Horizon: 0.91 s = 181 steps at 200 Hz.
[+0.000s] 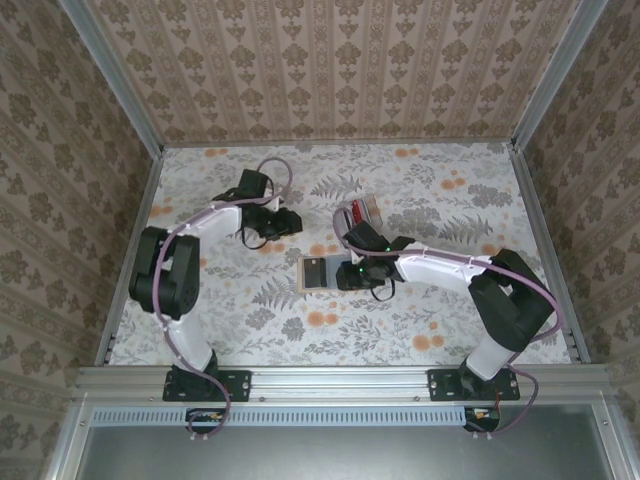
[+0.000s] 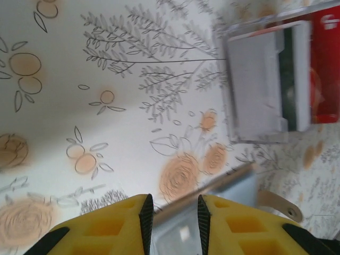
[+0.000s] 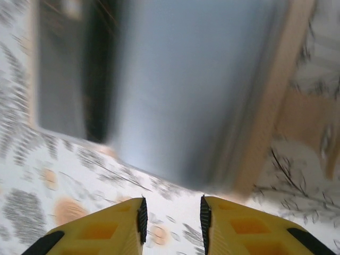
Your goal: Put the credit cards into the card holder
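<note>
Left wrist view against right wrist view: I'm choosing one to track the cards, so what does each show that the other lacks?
Left wrist: the credit cards, red, white and dark, at upper right. Right wrist: a blurred close-up of the dark panel inside the card holder. Both: the holder's grey-blue lining and tan edge, on the floral table.

Soft even light, faint shadows. Top view sharp; right wrist view motion-blurred, card holder point(image 3: 186, 79) smeared.
</note>
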Motion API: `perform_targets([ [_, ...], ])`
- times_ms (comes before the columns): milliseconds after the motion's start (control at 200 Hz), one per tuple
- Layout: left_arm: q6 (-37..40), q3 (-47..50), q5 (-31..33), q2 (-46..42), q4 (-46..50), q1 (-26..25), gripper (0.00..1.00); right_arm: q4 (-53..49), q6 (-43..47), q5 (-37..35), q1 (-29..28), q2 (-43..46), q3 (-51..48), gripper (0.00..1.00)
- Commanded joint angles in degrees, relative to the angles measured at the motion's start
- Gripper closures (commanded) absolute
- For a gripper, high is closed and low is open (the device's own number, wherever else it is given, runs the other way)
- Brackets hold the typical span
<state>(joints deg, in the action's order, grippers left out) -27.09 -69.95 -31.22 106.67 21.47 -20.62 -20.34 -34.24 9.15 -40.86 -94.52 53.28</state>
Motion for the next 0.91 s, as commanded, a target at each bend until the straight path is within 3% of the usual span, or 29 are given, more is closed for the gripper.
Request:
perform_targets([
  [0, 2.2, -2.5, -2.1, 3.7, 2.6, -1.2, 0.69, 1.2, -2.5, -0.3, 0.3, 1.2, -3.4, 0.66],
  [190, 2.6, -0.1, -2.9, 5.1, 2.0, -3.4, 0.71, 2.1, -3.1, -3.2, 1.9, 0.1, -4.1, 0.67],
  [435, 1.5, 13.7, -2.4, -2.2, -0.5, -3.5, 0.73, 0.6, 1.3, -5.6, 3.1, -5.8, 3.5, 0.67],
  [760, -5.2, 30.6, -0.4, -15.2, -5.5, -5.2, 0.74, 0.7, 4.8, -0.9, 2.7, -14.6, 15.0, 0.68],
  [900, -9.7, 33.5, 0.7, -16.9, -9.4, -10.0, 0.75, -1.5, 6.5, 1.5, 2.4, -19.1, 22.4, 0.69],
])
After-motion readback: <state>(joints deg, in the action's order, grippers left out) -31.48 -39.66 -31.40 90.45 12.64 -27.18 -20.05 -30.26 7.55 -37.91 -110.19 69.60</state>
